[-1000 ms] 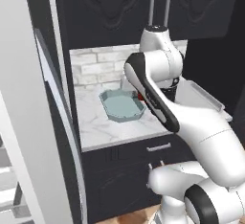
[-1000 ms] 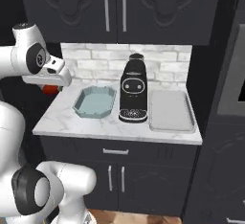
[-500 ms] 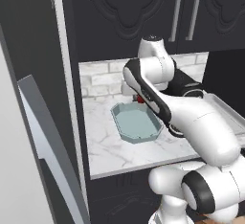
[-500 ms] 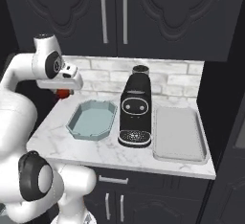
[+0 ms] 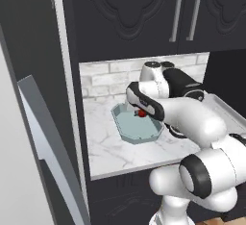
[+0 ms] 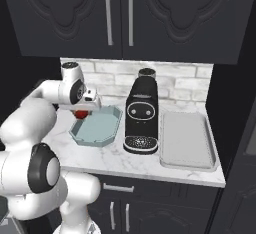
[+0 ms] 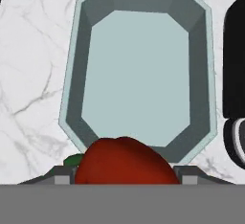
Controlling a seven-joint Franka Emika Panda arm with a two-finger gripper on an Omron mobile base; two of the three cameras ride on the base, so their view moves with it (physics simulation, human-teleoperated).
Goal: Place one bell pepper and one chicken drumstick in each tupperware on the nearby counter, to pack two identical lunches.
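Glossy red bell pepper [image 7: 123,161] gripped in pincer [image 7: 124,177], above near rim of pale teal octagonal tupperware [image 7: 72,94].
Tupperware sits on white veined marble countertop [image 6: 100,158], w/ black coffee machine [image 6: 141,115] beside it.

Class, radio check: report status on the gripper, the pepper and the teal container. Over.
Gripper shut on bell pepper, above the near rim of the teal tupperware. Tupperware holds nothing yet. Coffee machine stands right beside it; drop path looks clear.

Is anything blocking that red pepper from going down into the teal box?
Nothing visible does. The gripper holds the bell pepper over the near rim of the teal tupperware, whose floor lies bare. The coffee machine stands beside it.
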